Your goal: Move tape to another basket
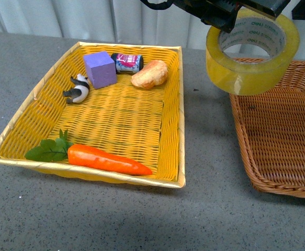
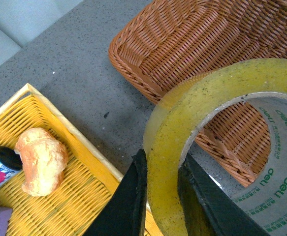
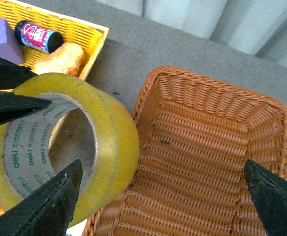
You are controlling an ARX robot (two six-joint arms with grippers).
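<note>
1. Two baskets sit on the grey tabletop [image 1: 204,130]. At left, the yellow tray basket [image 1: 121,120] holds a carrot [image 1: 108,159], a panda figure [image 1: 78,89], a purple cube [image 1: 100,69], a can [image 1: 127,62] and a bread roll [image 1: 149,73].
2. Right of it, the tape [image 1: 251,57] hangs in the air over the left rim of the brown wicker basket [image 1: 283,136], with the left jaws closed on its wall.
3. Furthest right, the right jaws stand wide apart above that basket, gripping nothing.
4. We judge a release here risky. The roll looks only partly over the rim, so it could strike the wicker edge and roll off across the tabletop. Only one side of the ring is pinched, so it may swing or slip, and the open right jaws nearby could knock it.
5. Both wrist views show the pinch, with one finger inside the core and one outside. The right wrist view shows the basket's far wall, which the front view crops.
</note>
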